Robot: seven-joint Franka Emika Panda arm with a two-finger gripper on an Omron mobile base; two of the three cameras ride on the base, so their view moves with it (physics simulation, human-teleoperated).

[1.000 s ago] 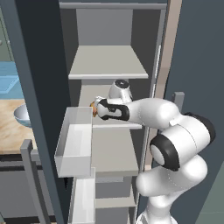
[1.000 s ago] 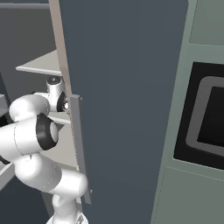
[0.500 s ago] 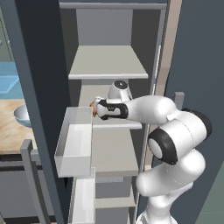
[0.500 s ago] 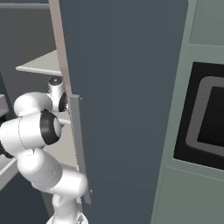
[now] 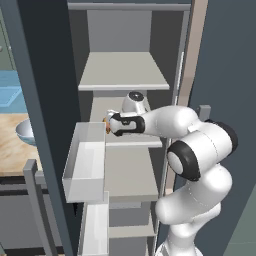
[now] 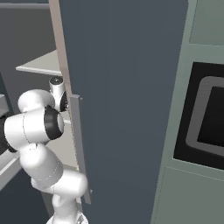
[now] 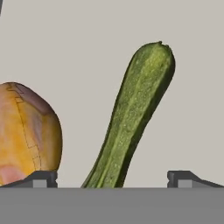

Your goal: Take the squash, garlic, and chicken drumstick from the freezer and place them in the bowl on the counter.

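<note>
Hand view sets the two dark fingertips (image 7: pixel 41 178) low at either side, well spread, with the squash (image 7: pixel 133 118) rising between them from the bottom edge and leaning toward the upper right, its lower end hidden so that contact with either tip cannot be told; just left of it, apart from it, sits the chicken drumstick (image 7: pixel 27 131), orange-brown and rounded, its lower part behind the left tip; both lie against a plain pale grey surface; left base view shows what the close camera cannot: the arm reaching left into the freezer (image 5: pixel 127 80), the gripper (image 5: pixel 108 124) at the front of a middle shelf with a speck of orange-brown at its tip, a white door bin (image 5: pixel 86 162) just below and left of it, and farther left, outside the cabinet, the bowl (image 5: pixel 25 131) resting on the counter (image 5: pixel 10 150), partly cut off by the dark door edge; right base view gives the arm's elbow and the slate-grey door from the other side, with a dark oven window (image 6: pixel 205 118) set in the wall beyond.
</note>
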